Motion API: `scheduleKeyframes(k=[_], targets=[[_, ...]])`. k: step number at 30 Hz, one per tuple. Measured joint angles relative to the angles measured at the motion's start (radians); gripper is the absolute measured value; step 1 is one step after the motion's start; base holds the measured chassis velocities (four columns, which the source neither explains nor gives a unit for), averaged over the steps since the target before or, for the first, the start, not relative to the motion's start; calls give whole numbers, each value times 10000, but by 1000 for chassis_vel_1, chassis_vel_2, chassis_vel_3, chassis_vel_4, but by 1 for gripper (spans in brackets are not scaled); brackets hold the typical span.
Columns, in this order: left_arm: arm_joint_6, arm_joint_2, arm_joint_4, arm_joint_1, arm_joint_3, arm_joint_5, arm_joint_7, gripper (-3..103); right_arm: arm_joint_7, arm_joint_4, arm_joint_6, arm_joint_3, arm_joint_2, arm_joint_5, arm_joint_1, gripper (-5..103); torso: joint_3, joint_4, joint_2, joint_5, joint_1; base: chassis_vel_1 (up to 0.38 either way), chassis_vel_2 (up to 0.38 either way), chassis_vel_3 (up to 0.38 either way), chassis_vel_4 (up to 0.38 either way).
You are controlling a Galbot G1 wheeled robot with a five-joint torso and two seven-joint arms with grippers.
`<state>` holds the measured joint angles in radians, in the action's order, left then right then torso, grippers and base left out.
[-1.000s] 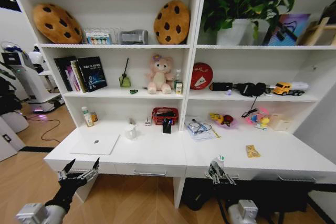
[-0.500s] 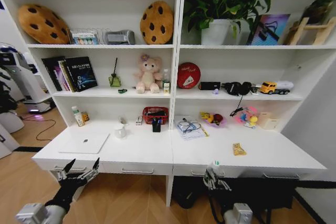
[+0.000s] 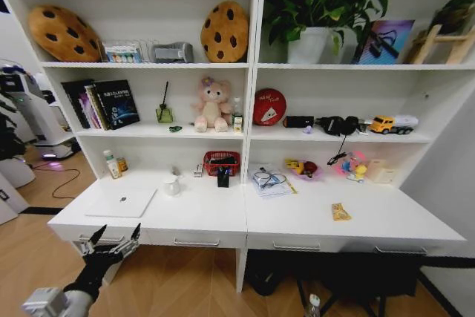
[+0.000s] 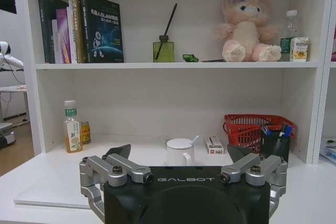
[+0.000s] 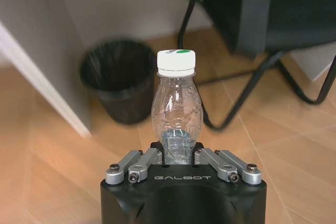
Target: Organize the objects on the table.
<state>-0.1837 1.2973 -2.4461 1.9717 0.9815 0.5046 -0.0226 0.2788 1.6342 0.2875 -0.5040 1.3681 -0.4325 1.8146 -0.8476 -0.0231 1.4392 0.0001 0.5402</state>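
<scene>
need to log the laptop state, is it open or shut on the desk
Shut. The laptop lies flat on the table, lid down, no screen raised. The left gripper hovers at the desk's front edge.

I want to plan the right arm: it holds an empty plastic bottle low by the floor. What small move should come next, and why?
Probably carry the clear bottle, clamped in the right gripper, toward the black bin nearby on the floor. The bottle looks empty, and the bin stands open.
</scene>
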Motion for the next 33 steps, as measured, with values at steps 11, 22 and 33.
scheduleKeyframes(k=[11, 22, 33], targets=[[0, 0, 0, 0, 0, 0, 0, 100, -1856, -3548, -2051, -86, 185, 3353, -1591, 22, 0, 0, 0, -2, 0, 0, 0, 0, 0], [-1, 0, 0, 0, 0, 0, 0, 100, -2244, -4747, -2483, -156, 95, 3373, -2263, 22, 1, 0, 1, -2, -2, -37, 36, 30, -34], [-1, 0, 0, 0, 0, 0, 0, 100, -2225, -4745, -2795, -108, 51, 3321, -2180, 22, 0, 1, 0, -5, 0, -196, 195, 192, -202]])
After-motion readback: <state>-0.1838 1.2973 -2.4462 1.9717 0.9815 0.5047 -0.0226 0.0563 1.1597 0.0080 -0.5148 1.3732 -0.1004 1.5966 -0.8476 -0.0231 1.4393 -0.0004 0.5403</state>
